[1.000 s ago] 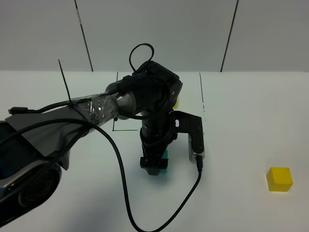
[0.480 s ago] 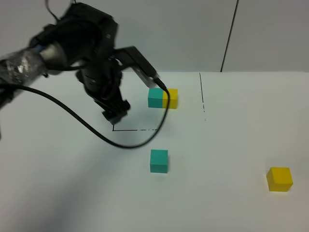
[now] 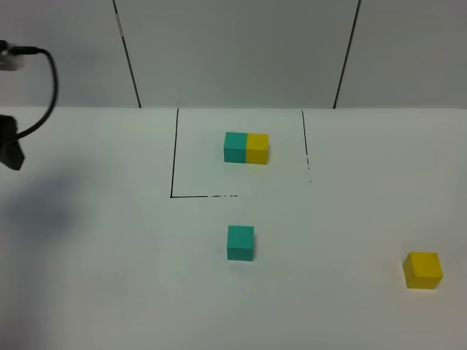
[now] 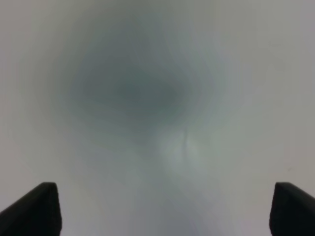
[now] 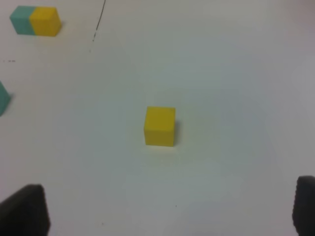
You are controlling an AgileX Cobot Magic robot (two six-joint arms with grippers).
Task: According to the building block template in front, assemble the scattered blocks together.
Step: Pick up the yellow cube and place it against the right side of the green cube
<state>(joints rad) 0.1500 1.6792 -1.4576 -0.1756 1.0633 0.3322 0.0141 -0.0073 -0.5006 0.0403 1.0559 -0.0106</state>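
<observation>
The template, a teal and a yellow cube joined side by side (image 3: 246,148), stands inside a black-outlined square (image 3: 175,157). A loose teal cube (image 3: 240,243) sits just in front of the square. A loose yellow cube (image 3: 422,270) sits at the front right. My left gripper (image 4: 167,211) is open and empty over a blurred white surface; only a bit of its arm (image 3: 9,146) shows at the far left edge. My right gripper (image 5: 165,211) is open and empty, with the yellow cube (image 5: 160,126) ahead of it. The template (image 5: 35,20) shows farther off.
White table (image 3: 109,277) with a grey panelled wall behind. A black cable (image 3: 44,80) loops at the far left edge. An edge of the teal cube (image 5: 2,98) shows in the right wrist view.
My left arm has let go of the teal cube and swung away to the far left, almost out of the high view. The teal cube stays in front of the square.
</observation>
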